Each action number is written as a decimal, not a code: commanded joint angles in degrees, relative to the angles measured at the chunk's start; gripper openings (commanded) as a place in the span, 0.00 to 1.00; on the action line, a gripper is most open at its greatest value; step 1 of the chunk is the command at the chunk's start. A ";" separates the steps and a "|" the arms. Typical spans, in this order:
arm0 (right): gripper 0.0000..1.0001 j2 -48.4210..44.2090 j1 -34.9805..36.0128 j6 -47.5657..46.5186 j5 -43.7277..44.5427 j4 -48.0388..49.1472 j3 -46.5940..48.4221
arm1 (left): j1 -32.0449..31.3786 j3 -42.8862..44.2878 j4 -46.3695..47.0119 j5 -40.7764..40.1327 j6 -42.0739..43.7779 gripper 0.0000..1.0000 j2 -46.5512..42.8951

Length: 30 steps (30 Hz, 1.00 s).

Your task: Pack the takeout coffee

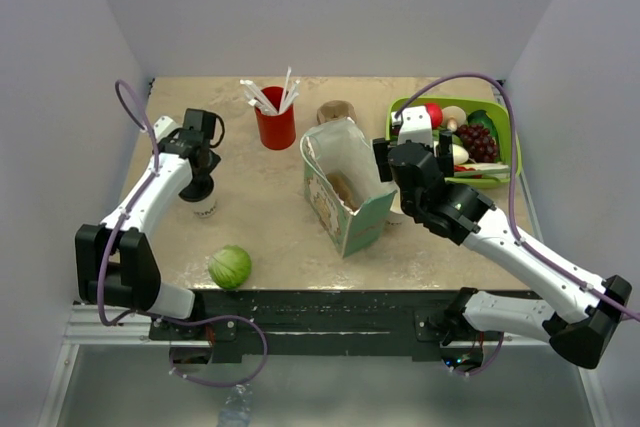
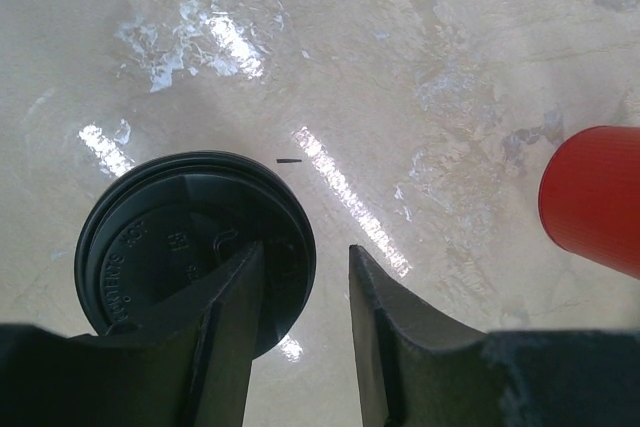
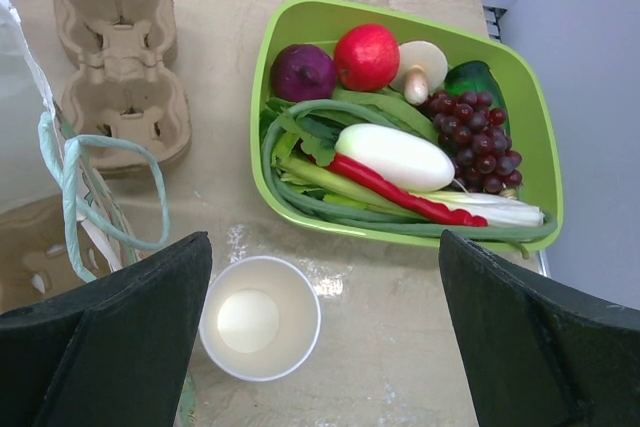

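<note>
The takeout coffee (image 2: 180,247), a white cup with a round black lid, stands on the table at the left (image 1: 205,207). My left gripper (image 2: 305,252) hangs right over it (image 1: 200,185), its jaws partly open. One finger (image 2: 230,327) crosses the lid. The other finger (image 2: 390,337) is over bare table just right of the lid's rim, with a gap showing between them. My right gripper (image 3: 325,242) is wide open beside the paper bag (image 1: 345,187), above a lidless white paper cup (image 3: 260,317), and holds nothing.
A red cup (image 1: 275,127) with white straws stands behind the bag and shows at the right of the left wrist view (image 2: 595,202). A cardboard cup carrier (image 3: 120,57) lies at the back. A green tray (image 3: 300,17) of vegetables sits at the right. A green cabbage (image 1: 230,267) lies near the front edge.
</note>
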 commanded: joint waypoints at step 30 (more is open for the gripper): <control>0.95 -2.64 0.11 0.58 4.88 3.95 -1.06 | 0.25 -0.46 -8.60 1.33 5.95 0.21 -1.28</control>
